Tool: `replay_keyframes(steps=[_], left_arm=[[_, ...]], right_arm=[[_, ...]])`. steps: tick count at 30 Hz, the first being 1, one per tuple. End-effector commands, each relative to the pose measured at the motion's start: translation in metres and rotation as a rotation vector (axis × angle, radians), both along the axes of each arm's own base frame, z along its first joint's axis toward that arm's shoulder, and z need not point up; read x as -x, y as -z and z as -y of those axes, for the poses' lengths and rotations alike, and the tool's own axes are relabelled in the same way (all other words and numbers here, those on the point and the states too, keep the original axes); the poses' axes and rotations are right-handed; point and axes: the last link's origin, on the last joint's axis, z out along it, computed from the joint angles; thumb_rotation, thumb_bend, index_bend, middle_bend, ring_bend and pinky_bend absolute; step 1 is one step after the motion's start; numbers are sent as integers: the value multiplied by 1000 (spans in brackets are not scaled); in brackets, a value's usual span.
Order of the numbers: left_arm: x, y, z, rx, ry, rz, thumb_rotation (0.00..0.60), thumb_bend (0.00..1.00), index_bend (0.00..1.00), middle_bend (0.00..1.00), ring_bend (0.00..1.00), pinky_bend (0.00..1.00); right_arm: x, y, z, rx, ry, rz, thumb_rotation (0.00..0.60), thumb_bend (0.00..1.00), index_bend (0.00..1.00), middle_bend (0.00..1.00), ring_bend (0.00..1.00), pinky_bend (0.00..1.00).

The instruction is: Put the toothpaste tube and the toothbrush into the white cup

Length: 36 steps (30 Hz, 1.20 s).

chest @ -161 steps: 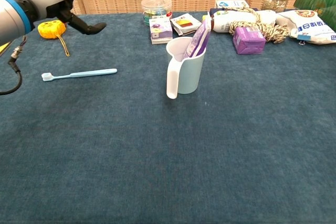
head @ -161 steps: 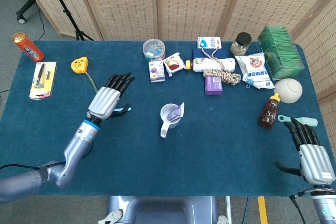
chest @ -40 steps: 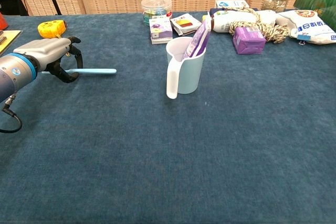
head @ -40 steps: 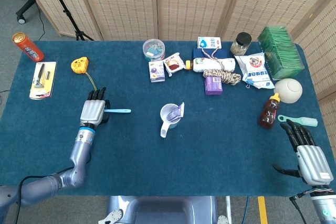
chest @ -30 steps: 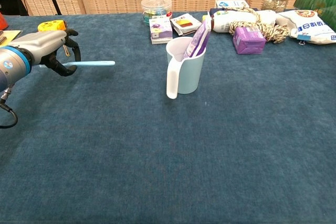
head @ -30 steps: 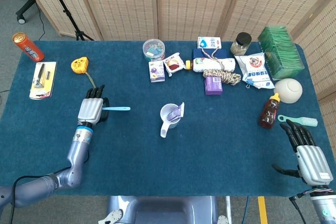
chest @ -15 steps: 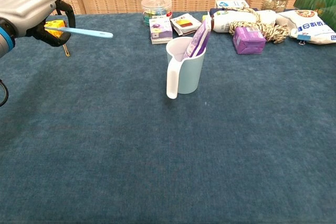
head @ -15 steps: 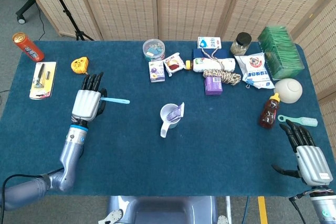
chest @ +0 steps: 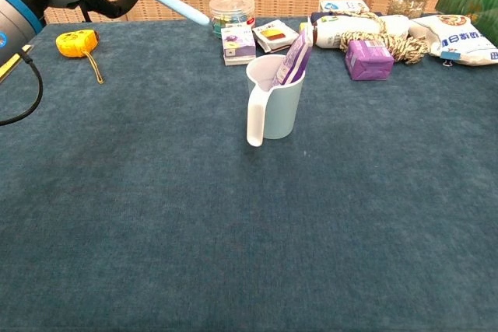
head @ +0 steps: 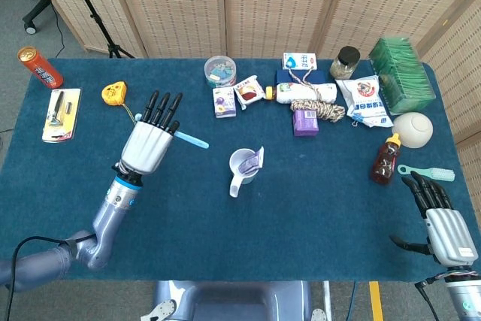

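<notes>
Your light blue plastic toothbrush is off the table, pinched in the left hand, left of the white cup. The free end of the handle sticks out toward the right and slightly near in the head view. The bristle end is hidden behind the palm; you cannot tell which way it faces. Long axis: close to level, tilted a little down toward the free tip in the chest view.

The pale, handled white cup stands upright near the table's middle, handle toward the near-left. The purple toothpaste tube already stands in it, leaning against the right-far rim. That leaves open mouth on the left side.

Step in hand, as judged: carry the brush over the cup and drop it in. To do it well:
- Bring the free tip over the left, open part of the mouth, away from the tube.
- Tip the brush toward upright before lowering; a level handle will lie across the rim.
- Lower the tip inside before letting go, so that it does not bounce out.
- Avoid knocking the rim; the cup looks light and could tip.

The right hand hovers at the near right edge, fingers apart, holding nothing. Just far of it are a brown squeeze bottle and a teal brush.
</notes>
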Motion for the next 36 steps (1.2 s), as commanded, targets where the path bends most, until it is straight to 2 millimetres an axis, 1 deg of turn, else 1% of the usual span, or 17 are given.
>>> replay_keyframes(steps=[1, 4, 8, 18, 24, 28, 36], left_arm=[[-21, 2, 1, -60, 147, -106, 600, 443, 564, 0, 0, 0], [-29, 7, 2, -84, 198, -158, 600, 443, 565, 0, 0, 0], [-43, 20, 4, -104, 254, -230, 600, 443, 565, 0, 0, 0], [-63, 36, 8, -146, 350, -311, 600, 442, 565, 0, 0, 0], [-70, 46, 9, -177, 400, -386, 600, 443, 565, 0, 0, 0], [-72, 59, 7, -199, 423, -445, 600, 443, 565, 0, 0, 0], [-76, 78, 5, -203, 417, -443, 600, 443, 565, 0, 0, 0]], right_arm=[[0, -1, 0, 0, 1, 2, 600, 0, 0, 0, 0, 0], [1, -2, 1, 2, 1, 5, 600, 0, 0, 0, 0, 0], [2, -4, 1, 6, 4, 14, 600, 0, 0, 0, 0, 0], [5, -8, 1, 10, 8, 28, 600, 0, 0, 0, 0, 0], [5, -7, 1, 3, 6, 29, 600, 0, 0, 0, 0, 0], [4, -7, 0, -1, 5, 32, 600, 0, 0, 0, 0, 0], [5, -7, 1, -5, 5, 34, 600, 0, 0, 0, 0, 0]])
